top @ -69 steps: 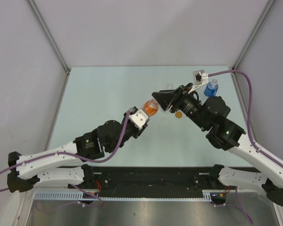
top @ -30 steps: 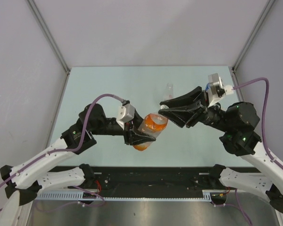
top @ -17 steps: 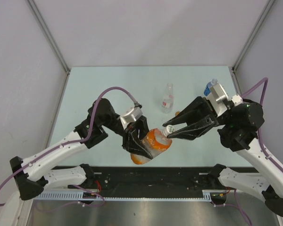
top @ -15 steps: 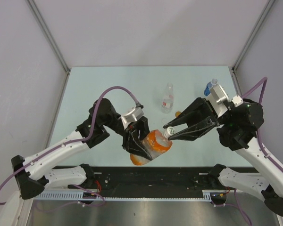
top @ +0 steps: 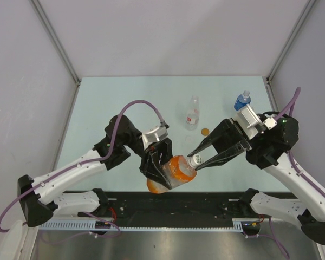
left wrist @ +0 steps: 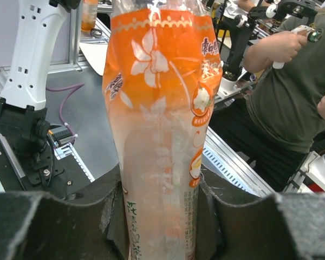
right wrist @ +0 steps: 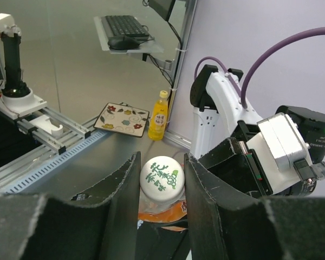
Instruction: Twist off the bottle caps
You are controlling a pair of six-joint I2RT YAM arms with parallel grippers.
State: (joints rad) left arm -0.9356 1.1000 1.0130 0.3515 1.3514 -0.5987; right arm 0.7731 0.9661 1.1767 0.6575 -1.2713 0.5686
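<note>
My left gripper (top: 161,169) is shut on the body of an orange-labelled drink bottle (top: 176,169) and holds it tilted in the air over the table's near edge. In the left wrist view both jaws press the bottle (left wrist: 162,108) at its lower part, the gripper (left wrist: 161,216) around it. The bottle's white cap with green print (right wrist: 161,176) sits between my right gripper's (right wrist: 161,173) jaws, touching both. In the top view that gripper (top: 194,161) meets the cap (top: 194,160) from the right. An orange cap (top: 205,131) lies loose on the table.
A clear bottle (top: 192,112) stands at mid-table. A blue bottle (top: 241,101) with a white cap (top: 246,93) stands at the back right near the right wall. The black rail (top: 173,203) runs along the near edge under the held bottle.
Both arms carried the orange bottle from mid-table toward the near edge. The right gripper came onto the white cap and stays on it, a little lower than half a second ago.
</note>
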